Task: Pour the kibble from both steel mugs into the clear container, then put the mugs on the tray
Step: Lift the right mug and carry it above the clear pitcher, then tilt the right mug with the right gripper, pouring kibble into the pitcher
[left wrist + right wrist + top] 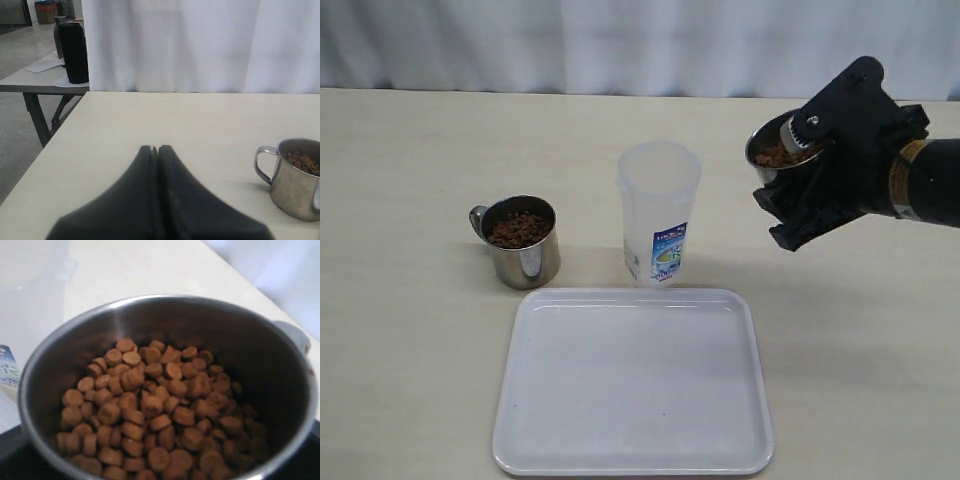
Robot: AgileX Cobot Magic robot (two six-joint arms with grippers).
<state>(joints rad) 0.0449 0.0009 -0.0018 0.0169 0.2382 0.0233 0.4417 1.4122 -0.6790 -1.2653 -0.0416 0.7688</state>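
Two steel mugs are on show, both holding kibble. The left mug (523, 240) stands upright on the counter (410, 330), its looped handle turned away from the clear container (658, 210). Its kibble (518, 229) is a heap of reddish-brown pellets a little below the rim.

The raised mug (775, 150) is off the counter, to the right of the clear container and about level with its rim, but apart from it. It is tilted, so its load of pellets shows at the mouth. The right claw (815, 160) has its jaws spread wide and clamped around this mug's body. In the right wrist view the mug's steel wall (165, 315) fills the picture, and the round, flat pellets (150, 415) lie banked to one side.

The clear container stands upright between the two mugs. Low on its front is a blue label (668, 250) with a yellow-green picture. The writing on it is too small to read, and the corner of it caught in the right wrist view (6, 367) is blurred.

The tray (632, 400) lies flat on the counter in front of the container, its far rim just beside the container's base.

The left claw (157, 150) is pressed fully together with nothing in it, over the counter near the left mug (295, 190).
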